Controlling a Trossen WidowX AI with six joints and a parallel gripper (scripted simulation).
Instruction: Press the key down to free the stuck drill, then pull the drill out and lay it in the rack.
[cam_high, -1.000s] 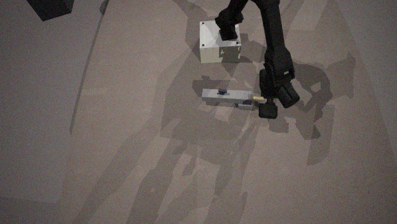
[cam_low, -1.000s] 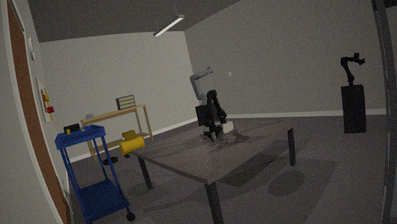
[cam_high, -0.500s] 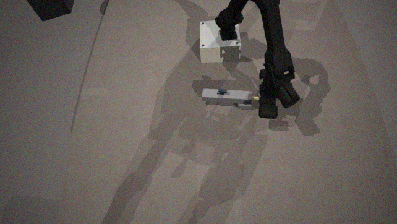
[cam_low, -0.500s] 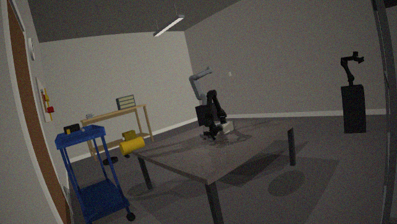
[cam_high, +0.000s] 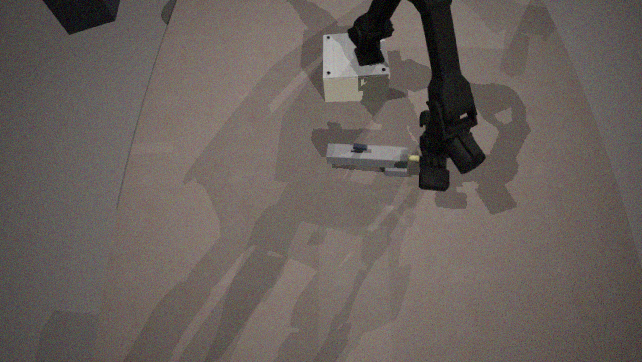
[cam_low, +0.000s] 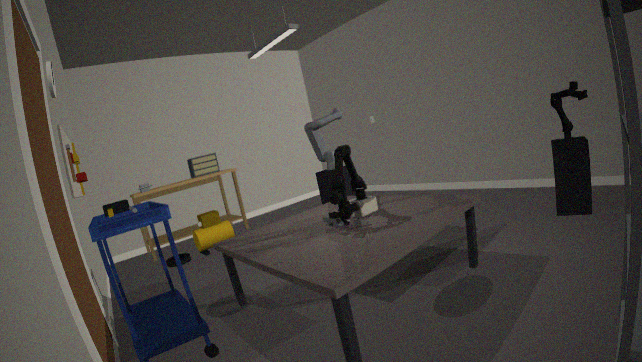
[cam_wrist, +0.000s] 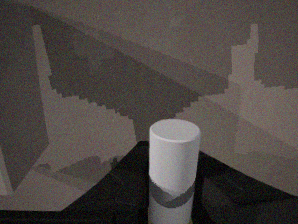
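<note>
A long grey housing (cam_high: 370, 156) lies on the table with a small dark blue piece (cam_high: 359, 148), seemingly the key, in its top. At its right end a short yellow part (cam_high: 414, 159), seemingly of the drill, shows beside my gripper (cam_high: 433, 175) (cam_wrist: 174, 172). In the wrist view the drill (cam_wrist: 174, 155) is a pale round bar with a darker shadow band, standing between the black fingers. The gripper is shut on it. The fingers hide the drill in the top view, and how far it sits in the housing cannot be told. I cannot make out the rack.
A pale box (cam_high: 341, 89) (cam_low: 369, 206) with screws in its top stands behind the housing, and the black arm rises from it. The table (cam_high: 200, 150) (cam_low: 350, 265) carries many shadows. A blue cart (cam_low: 165, 315) stands to the left of the table.
</note>
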